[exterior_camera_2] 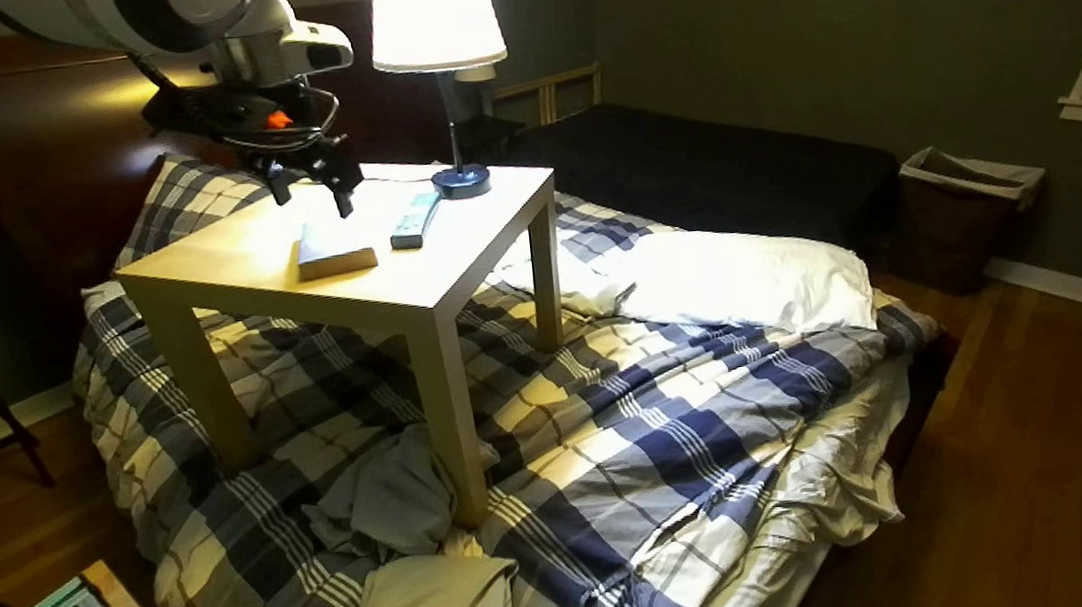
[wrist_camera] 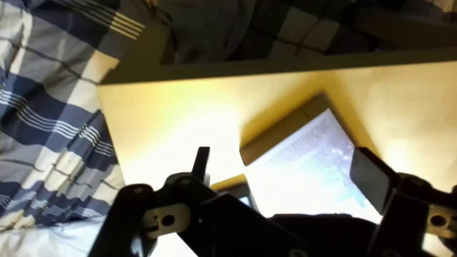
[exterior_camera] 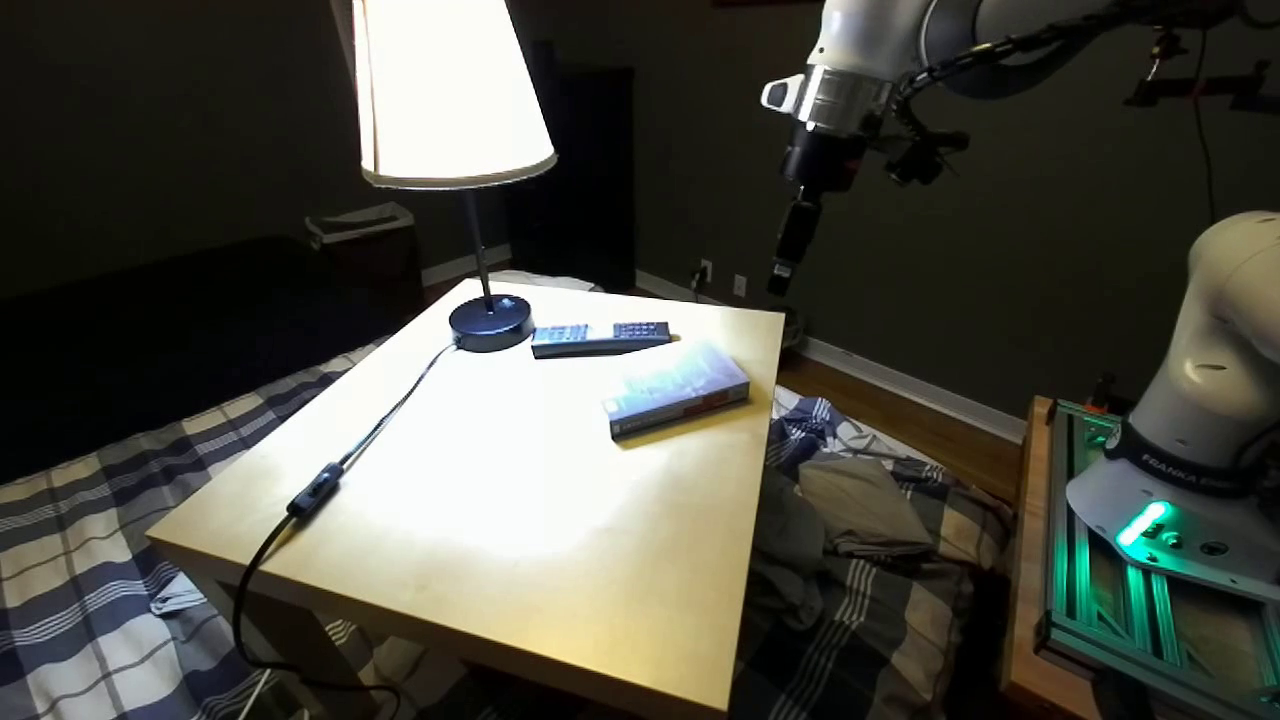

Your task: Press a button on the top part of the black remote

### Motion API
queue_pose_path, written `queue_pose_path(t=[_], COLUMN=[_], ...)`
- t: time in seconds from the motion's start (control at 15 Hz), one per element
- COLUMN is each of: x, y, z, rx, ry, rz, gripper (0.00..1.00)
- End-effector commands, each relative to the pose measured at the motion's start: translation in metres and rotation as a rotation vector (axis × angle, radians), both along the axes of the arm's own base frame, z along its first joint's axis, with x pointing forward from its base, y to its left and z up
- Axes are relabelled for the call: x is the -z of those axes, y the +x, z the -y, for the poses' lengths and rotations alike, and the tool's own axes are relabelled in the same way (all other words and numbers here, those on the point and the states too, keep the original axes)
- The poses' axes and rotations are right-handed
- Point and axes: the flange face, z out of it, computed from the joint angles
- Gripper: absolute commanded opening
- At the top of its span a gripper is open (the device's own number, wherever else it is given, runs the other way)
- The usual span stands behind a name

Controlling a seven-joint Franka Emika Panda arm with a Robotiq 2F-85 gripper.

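Dim bedroom: bed (exterior_camera_2: 604,428), brightly lit table (exterior_camera: 600,585) on it. Gripper (wrist_camera: 285,167) hangs clear, jaws spread wide, nothing held or touched. Between box (exterior_camera: 677,388) and lamp base (exterior_camera: 491,325), on the tabletop: black remote (exterior_camera: 600,346). Top end unclear; confirm first. I'd close the jaws, then press straight down, lightly, so it won't skid.

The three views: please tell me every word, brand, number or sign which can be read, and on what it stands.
"FRANKA", then blurred letters, on the robot's base collar.
Blue-grey slab: print on its face and edge, too blurred to read.
Black remote: button marks, too small to read.
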Motion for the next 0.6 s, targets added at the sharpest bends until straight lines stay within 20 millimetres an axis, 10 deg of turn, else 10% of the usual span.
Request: queue_pose_path(t=[0.0, 0.07, 0.53], x=[0.0, -0.001, 0.007], y=[0.038, 0.049, 0.117], z=[-0.04, -0.049, -0.089], rx=[-0.08, -0.089, -0.143], ry=[0.049, 0.064, 0.146], rz=[0.096, 0.135, 0.333], gripper=[1.0, 0.75, 0.26])
